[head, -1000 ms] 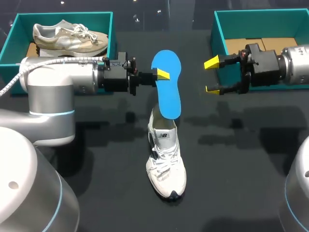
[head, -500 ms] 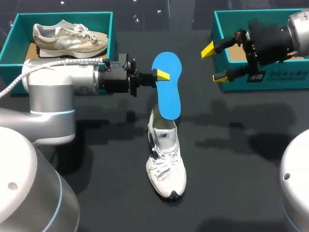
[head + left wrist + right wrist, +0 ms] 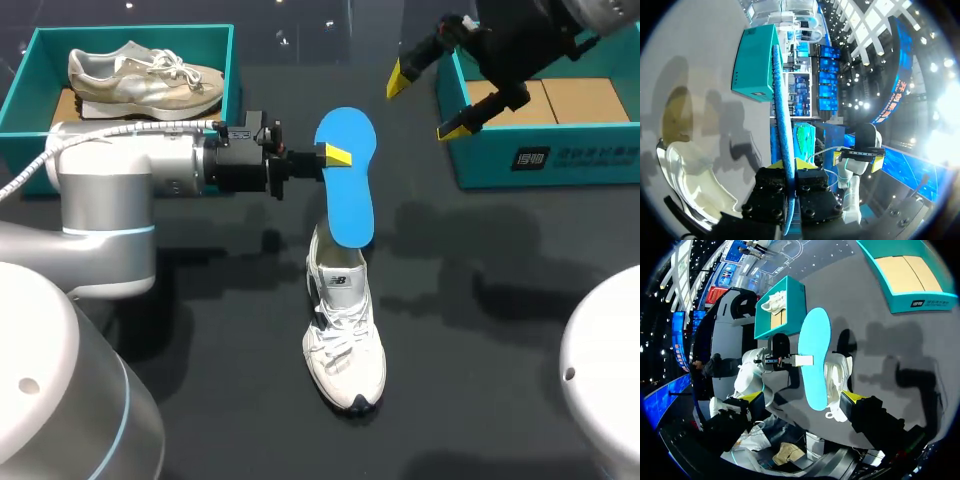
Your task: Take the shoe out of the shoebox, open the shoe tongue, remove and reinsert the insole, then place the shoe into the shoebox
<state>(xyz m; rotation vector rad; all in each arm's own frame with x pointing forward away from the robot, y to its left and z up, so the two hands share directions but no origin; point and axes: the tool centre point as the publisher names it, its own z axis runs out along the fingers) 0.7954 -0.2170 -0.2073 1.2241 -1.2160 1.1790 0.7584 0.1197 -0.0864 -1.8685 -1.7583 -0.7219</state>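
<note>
My left gripper [image 3: 331,155] is shut on the edge of the blue insole [image 3: 346,180] and holds it in the air above the heel of the white shoe [image 3: 345,335]. The shoe lies on the dark table, toe toward the near edge. In the left wrist view the insole [image 3: 782,110] shows edge-on, pinched between the left gripper's [image 3: 790,165] yellow tips, with the shoe [image 3: 695,172] beside it. My right gripper [image 3: 423,103] is open and empty, high up by the near left corner of the right shoebox [image 3: 545,160]. Its wrist view looks down on the insole [image 3: 815,355] and shoe [image 3: 838,375].
The teal right shoebox holds only cardboard. A second teal shoebox [image 3: 30,75] at the back left holds a beige sneaker [image 3: 145,78]. Bare dark tabletop [image 3: 500,330] lies around and to the right of the white shoe.
My right arm has lifted and swung toward the far side, its open gripper rising from beside the insole to above the right box's corner. The left arm and insole have stayed put.
</note>
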